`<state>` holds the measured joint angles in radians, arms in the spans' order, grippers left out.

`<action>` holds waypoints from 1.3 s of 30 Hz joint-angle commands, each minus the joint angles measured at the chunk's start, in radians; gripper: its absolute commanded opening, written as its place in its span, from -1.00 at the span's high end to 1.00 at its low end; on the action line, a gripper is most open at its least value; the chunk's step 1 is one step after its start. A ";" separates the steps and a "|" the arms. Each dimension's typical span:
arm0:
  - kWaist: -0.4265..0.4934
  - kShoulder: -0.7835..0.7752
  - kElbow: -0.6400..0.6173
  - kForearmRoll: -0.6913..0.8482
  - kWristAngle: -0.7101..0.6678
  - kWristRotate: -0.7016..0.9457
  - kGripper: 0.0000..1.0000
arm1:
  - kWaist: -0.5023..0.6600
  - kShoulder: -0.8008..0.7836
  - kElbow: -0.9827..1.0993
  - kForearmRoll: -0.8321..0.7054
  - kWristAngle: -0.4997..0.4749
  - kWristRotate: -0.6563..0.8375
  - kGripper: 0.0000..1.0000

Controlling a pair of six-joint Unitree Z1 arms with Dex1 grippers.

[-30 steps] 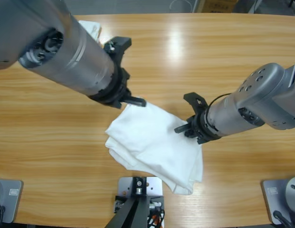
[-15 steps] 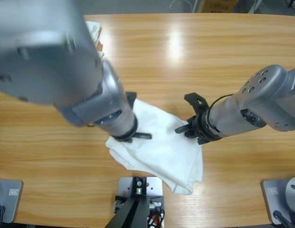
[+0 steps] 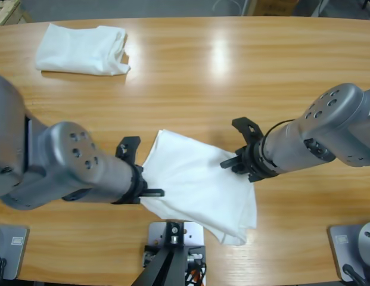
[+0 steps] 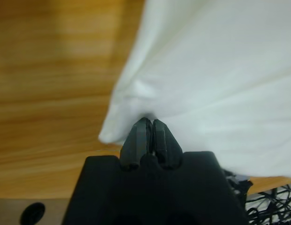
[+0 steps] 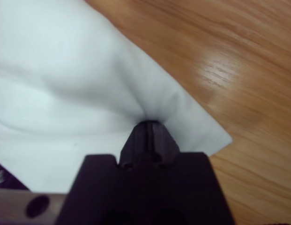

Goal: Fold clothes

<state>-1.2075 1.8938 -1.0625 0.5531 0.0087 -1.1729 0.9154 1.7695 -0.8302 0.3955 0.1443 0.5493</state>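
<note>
Now pressing on the T-shirt at both sides: left gripper, just swung down to the near-left edge, closed; right gripper closed too. Getting ready for another fold.

The left arm comes in low from the left side. Its gripper is closed and pressing on the left edge of the white T-shirt. The right arm comes in from the right side. Its gripper is closed and pressing on the shirt's right edge. The two grippers face each other across the shirt.
</note>
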 commanded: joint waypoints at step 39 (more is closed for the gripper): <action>0.175 0.220 -0.465 0.097 -0.059 0.438 1.00 | 0.184 -0.255 0.283 -0.297 0.141 0.272 1.00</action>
<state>-1.0445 2.0691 -1.5412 0.6209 -0.0345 -0.7102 1.0905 1.4490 -0.6015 0.1702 0.2363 0.7934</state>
